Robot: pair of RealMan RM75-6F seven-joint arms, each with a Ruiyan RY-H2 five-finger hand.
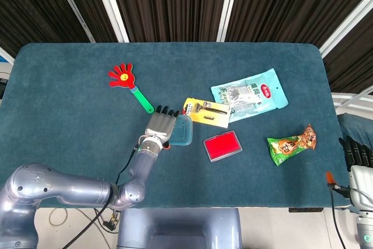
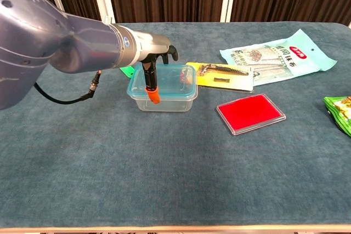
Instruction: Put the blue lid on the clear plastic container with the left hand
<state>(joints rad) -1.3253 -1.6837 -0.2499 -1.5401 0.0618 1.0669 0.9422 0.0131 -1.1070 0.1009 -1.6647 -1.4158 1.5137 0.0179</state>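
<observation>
The blue lid [image 2: 173,80] lies level on top of the clear plastic container [image 2: 164,101], just left of the table's middle. My left hand [image 2: 155,58] grips the lid at its left end: dark fingers reach over the top, and the orange-tipped thumb runs down the container's front wall. In the head view the left hand [image 1: 158,125] covers the left part of the lid [image 1: 183,130]. My right hand [image 1: 355,153] hangs off the table's near right corner with its fingers straight and nothing in it.
A red flat case [image 2: 250,113] lies to the right of the container. Behind it are a yellow card with a tool [image 2: 222,75] and a teal pouch [image 2: 278,57]. A green snack bag [image 1: 291,142] sits at the right, a red hand clapper [image 1: 122,77] at the back left.
</observation>
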